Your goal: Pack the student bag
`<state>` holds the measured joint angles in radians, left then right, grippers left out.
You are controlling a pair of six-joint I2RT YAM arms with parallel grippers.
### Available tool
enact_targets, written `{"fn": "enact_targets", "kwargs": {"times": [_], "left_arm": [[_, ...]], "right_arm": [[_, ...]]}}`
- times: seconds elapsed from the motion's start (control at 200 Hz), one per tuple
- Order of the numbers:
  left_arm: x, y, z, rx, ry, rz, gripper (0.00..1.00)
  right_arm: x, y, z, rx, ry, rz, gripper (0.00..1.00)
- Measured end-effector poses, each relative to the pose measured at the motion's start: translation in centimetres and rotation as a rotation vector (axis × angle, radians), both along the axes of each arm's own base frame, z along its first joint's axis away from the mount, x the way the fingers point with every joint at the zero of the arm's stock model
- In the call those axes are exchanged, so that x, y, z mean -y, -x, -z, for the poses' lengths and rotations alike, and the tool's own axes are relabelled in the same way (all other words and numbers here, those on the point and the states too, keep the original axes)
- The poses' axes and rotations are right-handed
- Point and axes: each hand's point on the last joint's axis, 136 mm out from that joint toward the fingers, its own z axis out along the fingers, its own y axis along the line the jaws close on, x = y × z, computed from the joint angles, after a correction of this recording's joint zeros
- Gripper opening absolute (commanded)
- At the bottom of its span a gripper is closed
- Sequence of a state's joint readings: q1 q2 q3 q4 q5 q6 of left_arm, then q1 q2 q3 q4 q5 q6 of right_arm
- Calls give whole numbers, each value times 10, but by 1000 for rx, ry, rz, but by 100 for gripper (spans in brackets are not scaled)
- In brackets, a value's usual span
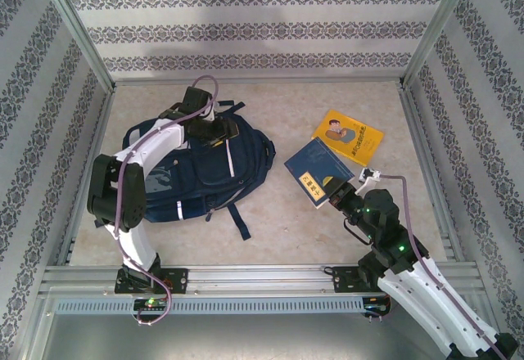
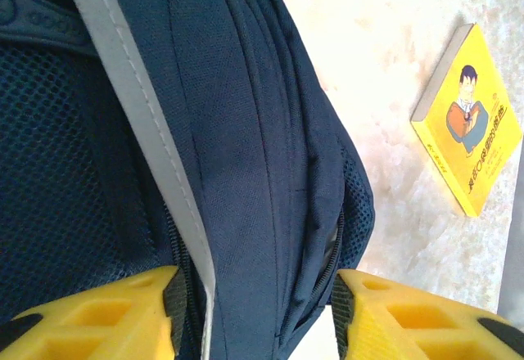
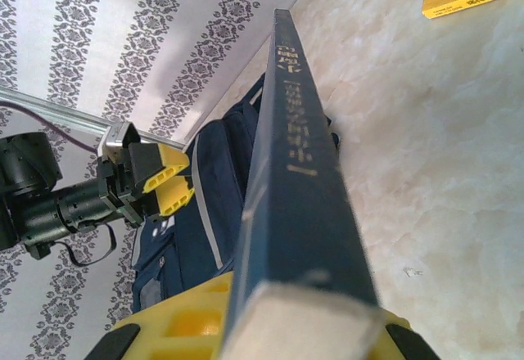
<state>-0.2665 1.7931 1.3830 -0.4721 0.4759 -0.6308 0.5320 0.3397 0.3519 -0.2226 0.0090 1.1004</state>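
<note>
Left gripper (image 2: 254, 294) stands astride a raised fold of the bag (image 1: 188, 168), one yellow finger on each side of the ridge beside the zip at the bag's far end. Fabric fills the gap between the jaws, and it cannot be told whether they pinch it or only flank it.

The bag lies flat on the left half of the table (image 1: 278, 229), front side up, with its straps trailing toward the near edge. It looks soft and limp, so it will likely sag and fold wherever it is lifted. Its mouth will probably fall shut unless one side is held up. The woven cloth should not slip in the fingers, and nothing about it seems fragile. The firmest hold is likely a stitched seam or the zip edge, where the layers are doubled. A pinch on a smooth panel would probably raise only the top layer.

Just right of the bag and apart from it, the right gripper (image 1: 337, 192) is clamped on one end of a blue book (image 1: 315, 172), which looks stiff and easy to steer. A yellow book (image 1: 348, 135) lies flat on the table just beyond the blue one.
</note>
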Motion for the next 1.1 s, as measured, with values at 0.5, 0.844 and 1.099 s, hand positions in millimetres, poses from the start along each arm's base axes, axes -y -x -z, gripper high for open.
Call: {"fn": "enact_targets", "kwargs": {"times": [0.5, 0.844, 1.099], "left_arm": [[3, -15, 22, -50, -56, 40, 15], [14, -7, 15, -38, -218, 175, 0], [101, 37, -23, 18, -336, 487, 0]], "right_arm": [[0, 1, 4, -17, 0, -9, 0], [7, 3, 14, -62, 90, -4, 0], [25, 8, -10, -59, 263, 17, 0]]}}
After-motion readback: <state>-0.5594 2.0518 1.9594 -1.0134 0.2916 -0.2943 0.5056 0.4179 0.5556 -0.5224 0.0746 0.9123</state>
